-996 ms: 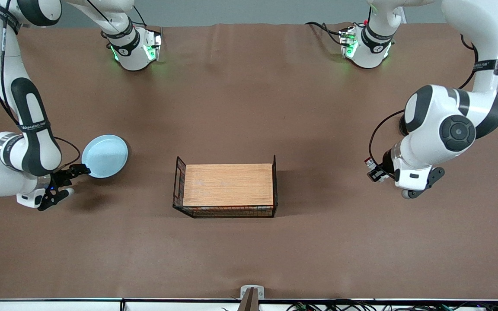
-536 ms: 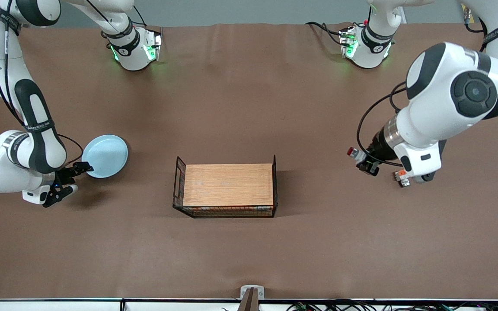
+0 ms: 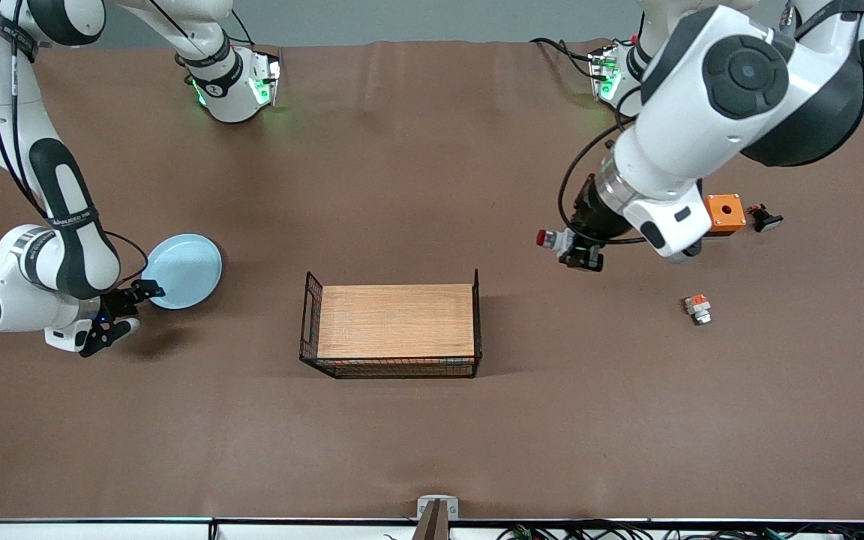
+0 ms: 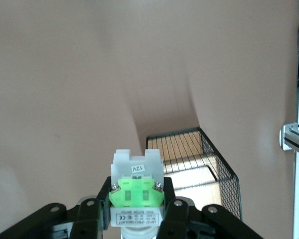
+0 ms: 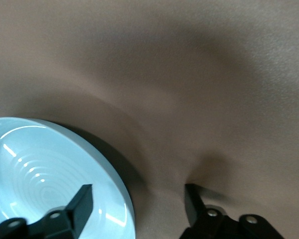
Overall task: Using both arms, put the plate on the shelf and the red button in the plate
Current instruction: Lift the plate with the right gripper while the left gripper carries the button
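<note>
The pale blue plate [image 3: 183, 270] lies on the table toward the right arm's end; it also shows in the right wrist view [image 5: 40, 169]. My right gripper [image 3: 130, 309] is open and low at the plate's rim. One finger [image 5: 79, 204] is over the plate, the other [image 5: 194, 205] is off it above the cloth. My left gripper [image 3: 580, 253] is shut on the red button [image 3: 552, 240] and holds it in the air between the basket and the orange box. In the left wrist view the button's green block [image 4: 136, 191] sits between the fingers of the left gripper [image 4: 136, 204].
A black wire basket with a wooden floor [image 3: 394, 322] stands mid-table, also in the left wrist view [image 4: 189, 159]. Toward the left arm's end lie an orange cube box [image 3: 724, 212], a small black part [image 3: 764, 218] and a small part with an orange block [image 3: 697, 308].
My left arm has risen and swung toward the basket with the red button, uncovering the orange box and small parts. My right gripper has edged slightly toward the plate.
</note>
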Action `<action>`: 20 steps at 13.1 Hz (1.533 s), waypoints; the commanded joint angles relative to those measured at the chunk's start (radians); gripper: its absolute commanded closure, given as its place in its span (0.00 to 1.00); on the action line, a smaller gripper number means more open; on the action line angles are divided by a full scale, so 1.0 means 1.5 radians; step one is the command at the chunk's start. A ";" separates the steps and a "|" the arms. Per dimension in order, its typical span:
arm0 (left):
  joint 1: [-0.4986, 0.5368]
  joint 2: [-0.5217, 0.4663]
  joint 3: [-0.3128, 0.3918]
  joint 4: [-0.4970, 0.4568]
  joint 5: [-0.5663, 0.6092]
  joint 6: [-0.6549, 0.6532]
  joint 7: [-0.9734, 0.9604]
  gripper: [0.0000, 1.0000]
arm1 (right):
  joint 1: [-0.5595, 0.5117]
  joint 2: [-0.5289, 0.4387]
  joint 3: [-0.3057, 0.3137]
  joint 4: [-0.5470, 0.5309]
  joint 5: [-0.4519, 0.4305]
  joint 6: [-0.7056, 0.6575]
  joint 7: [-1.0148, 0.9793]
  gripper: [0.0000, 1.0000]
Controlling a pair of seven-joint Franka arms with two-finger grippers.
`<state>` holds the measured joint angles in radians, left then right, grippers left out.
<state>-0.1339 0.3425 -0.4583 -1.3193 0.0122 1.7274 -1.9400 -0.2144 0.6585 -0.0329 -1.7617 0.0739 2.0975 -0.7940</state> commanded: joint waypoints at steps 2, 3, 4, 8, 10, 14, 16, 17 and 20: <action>-0.042 0.034 0.007 0.051 -0.004 -0.009 -0.054 1.00 | -0.011 -0.013 0.007 -0.015 -0.005 -0.001 -0.023 0.29; -0.055 0.034 0.008 0.051 -0.003 0.000 -0.069 1.00 | -0.010 -0.014 0.008 -0.014 -0.005 -0.006 -0.023 0.31; -0.060 0.035 0.007 0.051 -0.003 0.009 -0.084 1.00 | -0.010 -0.014 0.008 -0.014 -0.005 -0.009 -0.023 0.36; -0.087 0.036 0.007 0.051 -0.003 0.020 -0.117 1.00 | -0.018 -0.015 0.008 -0.012 -0.004 -0.013 -0.030 0.55; -0.109 0.042 0.021 0.052 0.000 0.034 -0.143 1.00 | -0.023 -0.015 0.008 -0.011 -0.003 -0.015 -0.039 0.62; -0.187 0.054 0.093 0.063 0.000 0.061 -0.170 1.00 | -0.026 -0.015 0.008 -0.010 0.000 -0.016 -0.067 0.78; -0.233 0.072 0.133 0.064 0.000 0.092 -0.188 1.00 | -0.027 -0.014 0.008 -0.010 0.003 -0.016 -0.064 0.92; -0.252 0.080 0.150 0.064 0.000 0.106 -0.194 1.00 | -0.028 -0.014 0.008 -0.010 0.004 -0.016 -0.064 0.95; -0.298 0.109 0.186 0.066 -0.001 0.129 -0.204 1.00 | -0.034 -0.014 0.010 -0.005 0.011 -0.030 -0.064 1.00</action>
<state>-0.5366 0.4701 -0.2199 -1.2566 0.0122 1.9074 -2.2240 -0.2399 0.6510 -0.0336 -1.7630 0.0770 2.0698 -0.8750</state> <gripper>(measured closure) 0.586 0.974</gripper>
